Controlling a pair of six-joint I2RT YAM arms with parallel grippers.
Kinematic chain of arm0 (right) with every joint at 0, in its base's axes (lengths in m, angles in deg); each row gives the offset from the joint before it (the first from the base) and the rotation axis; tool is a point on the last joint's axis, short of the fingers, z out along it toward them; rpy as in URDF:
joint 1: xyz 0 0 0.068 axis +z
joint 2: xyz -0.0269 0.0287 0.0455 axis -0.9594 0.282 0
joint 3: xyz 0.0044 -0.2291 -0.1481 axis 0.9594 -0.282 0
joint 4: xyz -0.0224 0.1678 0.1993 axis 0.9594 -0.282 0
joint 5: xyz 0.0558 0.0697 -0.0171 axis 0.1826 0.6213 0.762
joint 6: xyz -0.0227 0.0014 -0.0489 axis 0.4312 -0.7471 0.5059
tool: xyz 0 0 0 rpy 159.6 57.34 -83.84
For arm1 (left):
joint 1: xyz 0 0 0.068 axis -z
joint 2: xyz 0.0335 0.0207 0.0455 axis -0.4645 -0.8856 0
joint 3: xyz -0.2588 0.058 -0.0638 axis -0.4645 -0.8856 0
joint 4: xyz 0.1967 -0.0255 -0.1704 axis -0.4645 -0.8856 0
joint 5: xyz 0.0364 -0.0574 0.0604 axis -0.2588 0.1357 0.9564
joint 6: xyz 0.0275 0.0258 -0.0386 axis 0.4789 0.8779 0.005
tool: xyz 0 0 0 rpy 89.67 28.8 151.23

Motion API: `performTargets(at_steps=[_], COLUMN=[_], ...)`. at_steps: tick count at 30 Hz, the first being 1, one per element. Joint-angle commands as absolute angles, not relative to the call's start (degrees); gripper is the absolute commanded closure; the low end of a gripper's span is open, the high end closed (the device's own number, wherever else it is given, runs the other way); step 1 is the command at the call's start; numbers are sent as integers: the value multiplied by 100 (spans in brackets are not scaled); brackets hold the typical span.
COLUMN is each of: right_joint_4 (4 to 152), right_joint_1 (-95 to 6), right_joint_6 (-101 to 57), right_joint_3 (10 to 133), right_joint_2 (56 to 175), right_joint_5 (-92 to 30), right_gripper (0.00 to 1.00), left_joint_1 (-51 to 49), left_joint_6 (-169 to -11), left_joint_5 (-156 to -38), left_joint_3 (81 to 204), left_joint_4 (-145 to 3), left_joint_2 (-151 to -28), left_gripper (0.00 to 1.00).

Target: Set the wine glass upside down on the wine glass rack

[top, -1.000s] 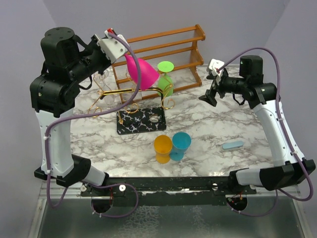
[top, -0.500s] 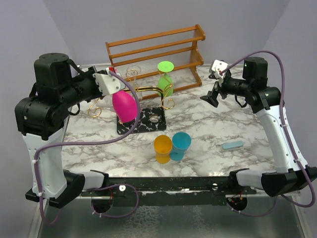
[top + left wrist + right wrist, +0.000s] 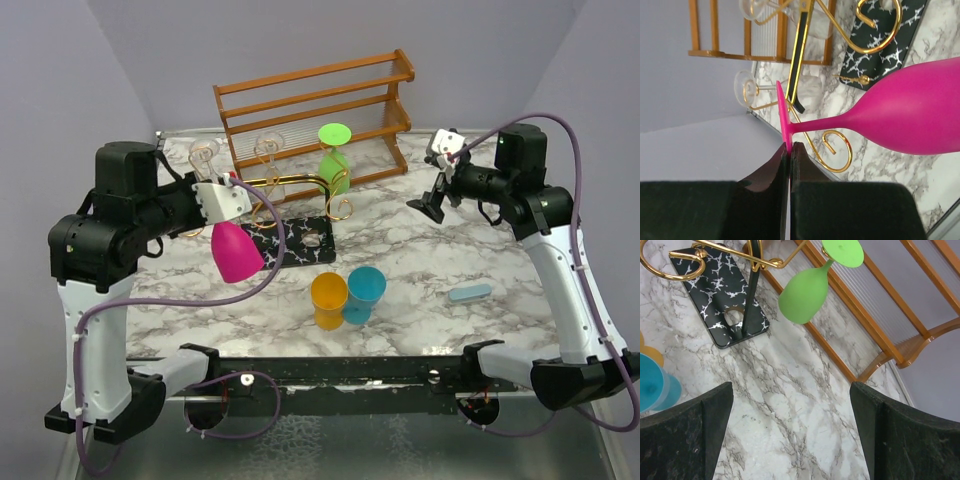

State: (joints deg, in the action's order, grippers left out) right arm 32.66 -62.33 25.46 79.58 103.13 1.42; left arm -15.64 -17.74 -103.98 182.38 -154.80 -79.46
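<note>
The pink wine glass point(image 3: 236, 252) hangs bowl-down and tilted, just left of the rack's base and above the table. My left gripper point(image 3: 222, 210) is shut on the edge of its flat foot point(image 3: 784, 114), with stem and bowl point(image 3: 920, 116) reaching to the right in the left wrist view. The wine glass rack point(image 3: 290, 242) is gold wire with scroll arms point(image 3: 836, 150) on a black veined base point(image 3: 720, 290). A green glass point(image 3: 333, 162) hangs upside down on it. My right gripper point(image 3: 434, 203) is open in the air at the right, with nothing between its fingers point(image 3: 690, 435).
An orange-brown wooden shelf point(image 3: 312, 100) stands behind the rack. Clear glasses point(image 3: 205, 155) sit at the back left. An orange cup point(image 3: 328, 299) and a blue cup point(image 3: 365, 293) stand in front of the rack. A pale blue block point(image 3: 470, 292) lies at the right.
My left arm has swung the pink glass from above the rack down and toward the near left, beside the base. The right arm has drawn back slightly to the right.
</note>
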Motion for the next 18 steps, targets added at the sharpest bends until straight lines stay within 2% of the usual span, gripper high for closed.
performTargets(at_steps=[1, 9, 18], right_joint_4=[3529, 3529, 3553], right_joint_1=[-6211, -6211, -6211], right_joint_6=[2526, 2502, 2524], right_joint_3=[7834, 7786, 7738], right_joint_2=[10201, 10169, 10186], right_joint_5=[150, 195, 141], right_gripper=[1, 1, 1], left_joint_1=[-1600, -1602, -1600], left_joint_6=[-1541, -1576, -1581], left_joint_5=[-9888, -9261, -9124], left_joint_3=[17707, 16746, 16521], left_joint_4=[-15152, -14378, -14082], left_joint_2=[-7780, -7766, -7901], left_gripper=[100, 100, 100])
